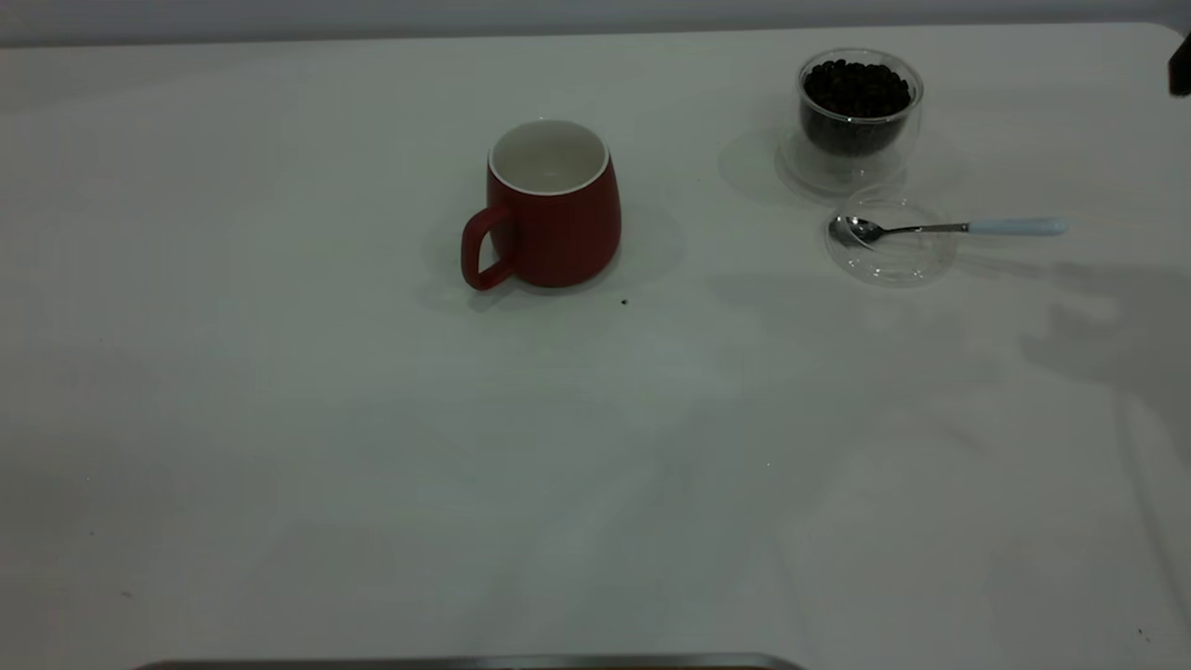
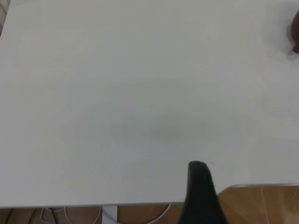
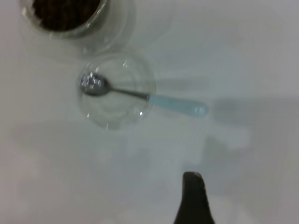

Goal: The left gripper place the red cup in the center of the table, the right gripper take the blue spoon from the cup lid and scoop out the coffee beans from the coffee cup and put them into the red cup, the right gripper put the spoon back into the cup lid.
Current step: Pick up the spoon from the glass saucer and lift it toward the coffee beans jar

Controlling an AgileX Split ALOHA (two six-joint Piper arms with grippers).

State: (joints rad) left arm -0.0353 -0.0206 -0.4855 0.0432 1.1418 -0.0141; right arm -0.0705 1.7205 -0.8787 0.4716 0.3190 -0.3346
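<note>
Red ceramic marks the red cup [image 1: 556,216], which is seen upright on the table [image 1: 279,419] in the exterior view, a little toward 12 o'clock of the table's middle. Its loop handle is turned toward 8 o'clock, and its white inside is shown bare to the bottom. A tiny dark speck [image 1: 623,301] is seen on the tabletop near the cup's base, at about 5 o'clock of it.

At 2 o'clock of the red cup, well apart from it, the coffee cup [image 1: 858,116] is stood upright, and the coffee beans [image 1: 856,90] are heaped in it almost to the rim. Just beside the coffee cup, at 5 o'clock of it, the cup lid [image 1: 891,237] is laid flat on the table. The blue spoon [image 1: 949,227] is rested across the lid: its metal bowl is held inside the lid at the 9 o'clock side, while its pale handle is carried out over the rim toward 3 o'clock.

The right gripper [image 3: 193,196] is held above the table near the lid and the spoon, touching neither; whether it is spread or closed cannot be told. The left gripper [image 2: 200,186] is held over the table's edge, well apart from the red cup, and its state cannot be told either.
</note>
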